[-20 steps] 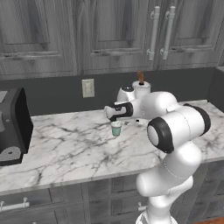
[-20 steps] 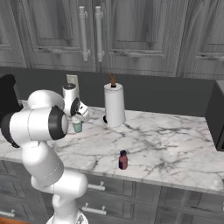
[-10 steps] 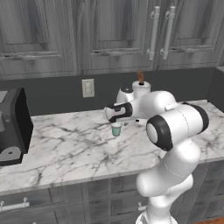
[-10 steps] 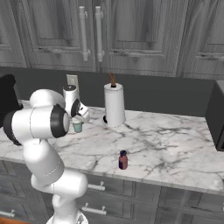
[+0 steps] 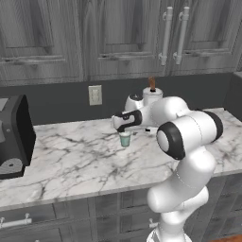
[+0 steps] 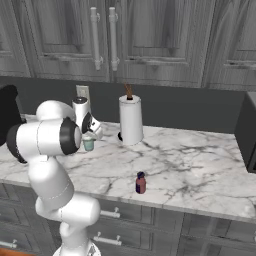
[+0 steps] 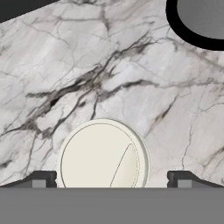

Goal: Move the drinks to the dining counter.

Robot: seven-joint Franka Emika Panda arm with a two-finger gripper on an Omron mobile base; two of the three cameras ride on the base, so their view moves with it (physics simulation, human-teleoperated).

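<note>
Hanging just above the teal paper cup [image 5: 125, 139], the gripper [image 5: 122, 125] has its jaws spread wide, one finger tip on each side of the cup's white lid [image 7: 103, 157] in the hand view, and they do not touch it. Nothing is held. The cup stands upright on the marble worktop [image 5: 71, 160], toward the back wall, a little in front of the wall socket [image 5: 95, 95] and to its right.

The paper-towel roll [image 6: 130, 120] is the landmark here (tall, white, with a brown stick at the top). In the right base view the cup [image 6: 88, 143] is to the left of the roll and slightly nearer to the front edge, well apart from it. The small dark-purple drink container [image 6: 140, 183] stands upright in front of the roll, close to the front edge of the worktop, well apart from the cup too.

Far to the left of the roll, in the left base view, a black appliance [image 5: 16, 134] sits at the end of the worktop. Grey cabinet doors [image 5: 127, 38] hang above, and grey drawers [image 6: 130, 217] run below the marble.
</note>
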